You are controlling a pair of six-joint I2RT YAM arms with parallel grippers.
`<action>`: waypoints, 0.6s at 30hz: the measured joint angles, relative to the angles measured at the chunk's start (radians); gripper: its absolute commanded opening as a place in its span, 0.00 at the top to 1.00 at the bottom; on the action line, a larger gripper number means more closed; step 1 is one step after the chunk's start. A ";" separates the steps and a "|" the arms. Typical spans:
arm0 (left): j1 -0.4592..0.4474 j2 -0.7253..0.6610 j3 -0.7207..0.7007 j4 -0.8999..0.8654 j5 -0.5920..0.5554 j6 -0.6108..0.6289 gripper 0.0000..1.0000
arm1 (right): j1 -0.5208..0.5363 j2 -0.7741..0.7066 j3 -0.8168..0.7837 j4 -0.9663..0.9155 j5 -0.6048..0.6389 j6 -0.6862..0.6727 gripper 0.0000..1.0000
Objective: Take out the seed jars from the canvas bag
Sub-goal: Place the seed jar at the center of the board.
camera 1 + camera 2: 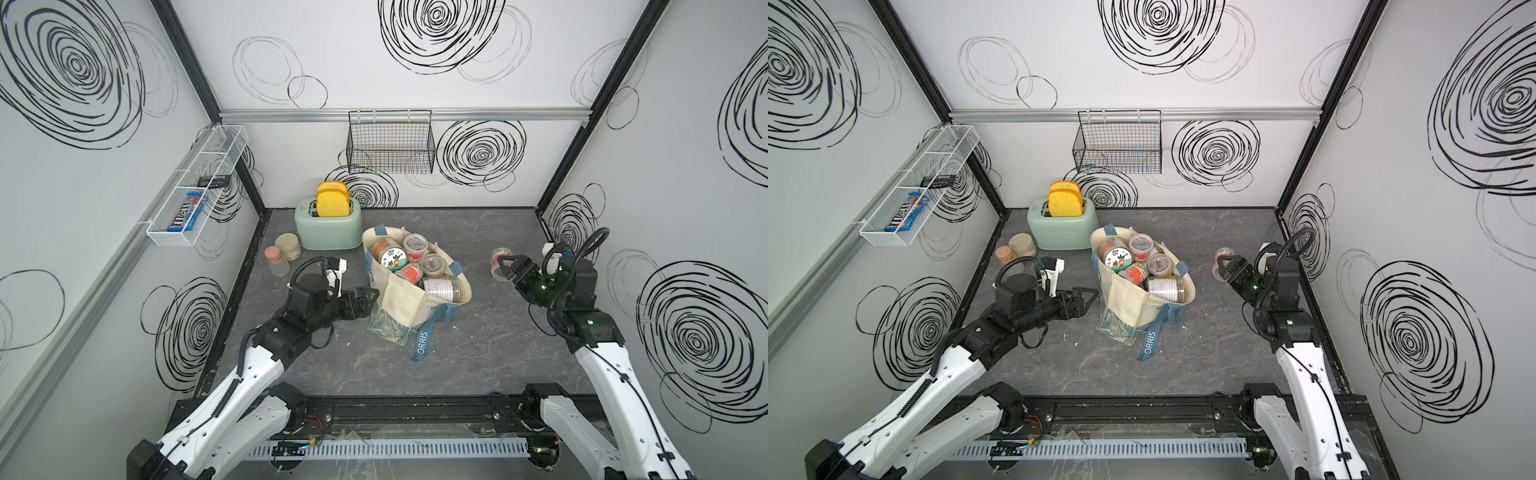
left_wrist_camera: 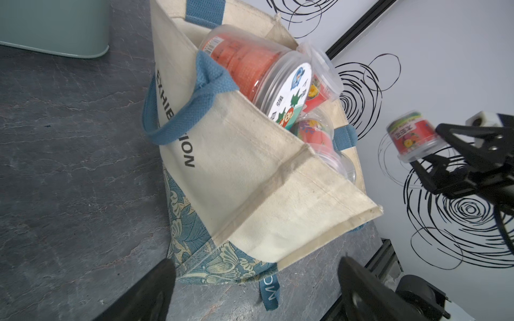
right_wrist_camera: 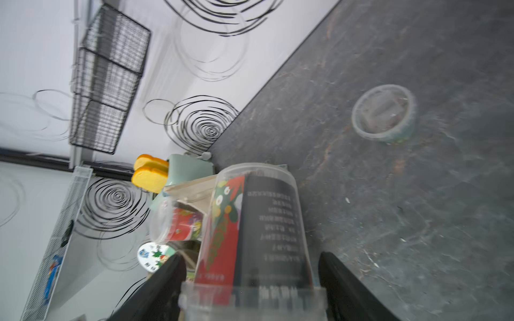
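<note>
Right gripper (image 1: 504, 268) has its jaws clamped on a seed jar (image 2: 411, 136) mid-right of frame, clear of the canvas bag (image 1: 399, 299) at centre, so I'd set it down upright on the bench (image 1: 478, 332) before letting go; left gripper (image 1: 368, 300) jaws are wide apart.

We record a clear jar (image 3: 250, 211) with a red, green and black label, gripped between the right gripper's (image 3: 251, 257) black fingers (image 3: 167, 278). A second round clear jar (image 3: 383, 114) stands well apart on the dark tabletop (image 3: 417, 222). A toaster (image 3: 189, 169) holding yellow toast (image 3: 150, 173) stands beyond.

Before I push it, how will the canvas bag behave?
The canvas bag probably buckles rather than slides: its cloth rim sags and folds. Packed with seed jars, it likely feels heavy. The top jars lie loose and could roll out.
</note>
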 measured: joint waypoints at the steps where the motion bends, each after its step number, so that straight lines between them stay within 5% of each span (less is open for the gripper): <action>1: 0.000 0.000 0.000 0.001 0.000 0.000 0.04 | -0.032 0.010 -0.018 -0.018 -0.012 -0.006 0.23; 18: 0.000 -0.011 -0.019 0.029 0.001 -0.011 0.04 | -0.245 0.288 -0.116 -0.061 -0.109 0.104 0.22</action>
